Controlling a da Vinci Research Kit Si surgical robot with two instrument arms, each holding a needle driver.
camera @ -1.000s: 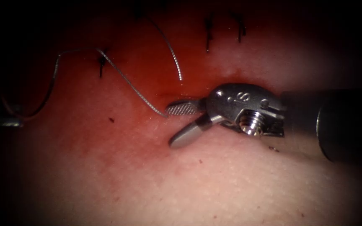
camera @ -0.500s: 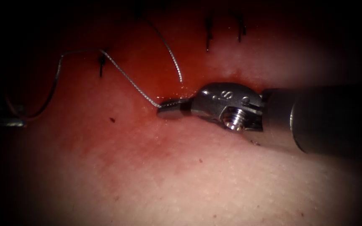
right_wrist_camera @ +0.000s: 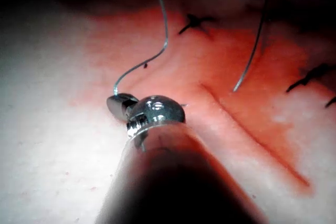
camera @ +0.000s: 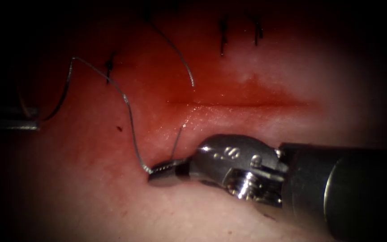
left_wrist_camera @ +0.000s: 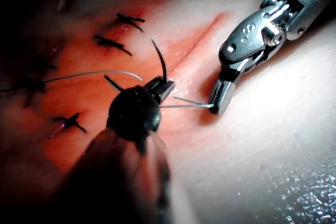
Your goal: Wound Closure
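Tissue [camera: 113, 206] carries red fluid [camera: 229, 96], thread [camera: 128, 114] and dark stitches [camera: 222, 33].

Right tool [camera: 169, 172] polished metal, ridged jaw faces; tissue [camera: 157, 210] pale, moist, glossy; thread [camera: 128, 116] thin, wiry sheen

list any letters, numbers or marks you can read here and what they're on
"S": stamped on the metal wrist housing of the right gripper, beside two small round marks; the gripper is shut on the thread.
No other text is readable on the tissue or the left gripper.

Right pincer [camera: 166, 172] closed on thread [camera: 131, 121], pulled downward
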